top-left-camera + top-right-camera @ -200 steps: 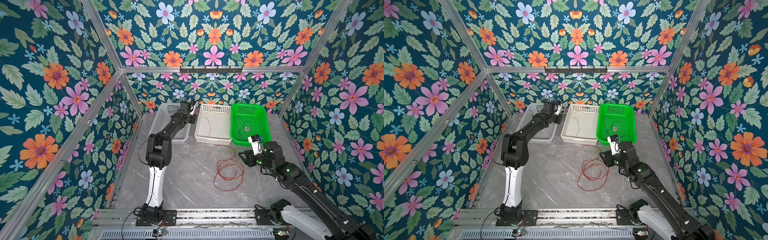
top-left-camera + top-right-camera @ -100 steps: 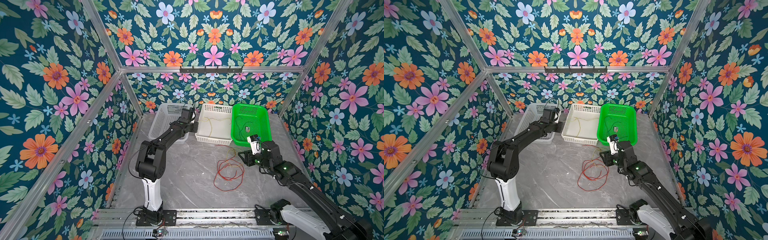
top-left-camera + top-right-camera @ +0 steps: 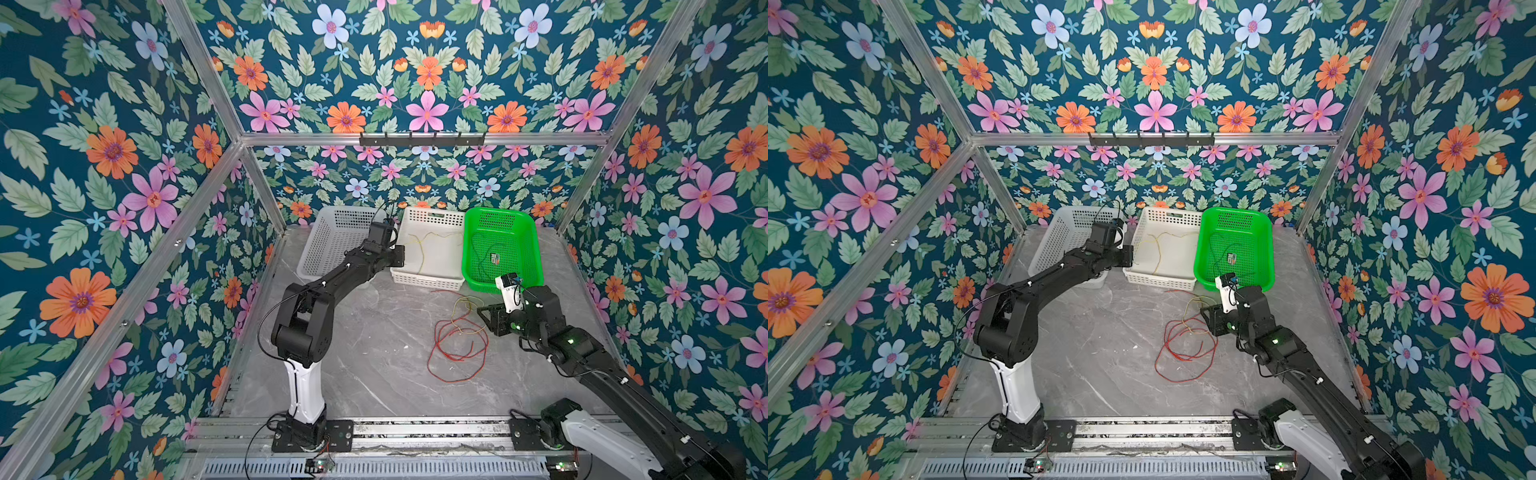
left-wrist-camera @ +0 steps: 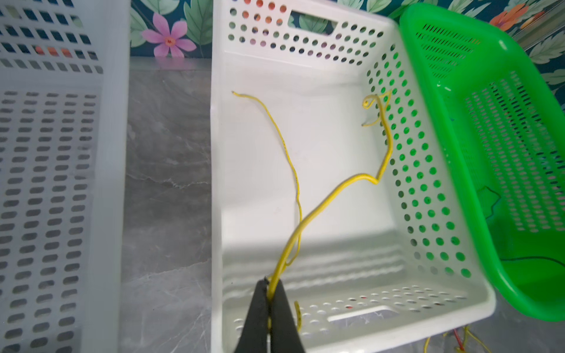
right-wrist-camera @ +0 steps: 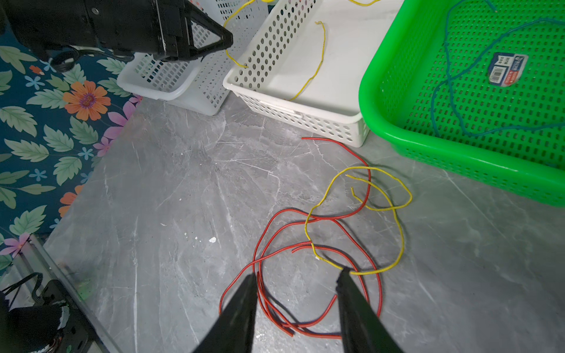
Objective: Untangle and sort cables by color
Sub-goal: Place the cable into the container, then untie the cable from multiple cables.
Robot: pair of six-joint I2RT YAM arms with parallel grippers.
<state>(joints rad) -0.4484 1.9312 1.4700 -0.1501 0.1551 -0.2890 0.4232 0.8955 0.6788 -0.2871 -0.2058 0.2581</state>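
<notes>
My left gripper (image 4: 269,282) is shut on a yellow cable (image 4: 336,191), which hangs from it into the white middle basket (image 4: 397,324). A second yellow cable (image 4: 284,146) lies in that basket. In both top views the left gripper (image 3: 397,255) hangs over the basket's near left corner. My right gripper (image 5: 299,272) stands open, holding nothing, well above the table, beside a tangle of red cables (image 5: 275,223) and a yellow cable (image 5: 400,232). A blue cable (image 5: 446,76) lies in the green basket (image 3: 536,257).
A pale grey perforated basket (image 3: 328,245) stands left of the white one, all three in a row at the back wall. Floral walls and aluminium frame posts close in the grey marble table (image 3: 374,353). A label sticker (image 5: 504,70) lies in the green basket.
My left arm has drawn back from the far gap between the baskets toward the white basket's near left corner, still holding the yellow cable. The right gripper has barely moved.
</notes>
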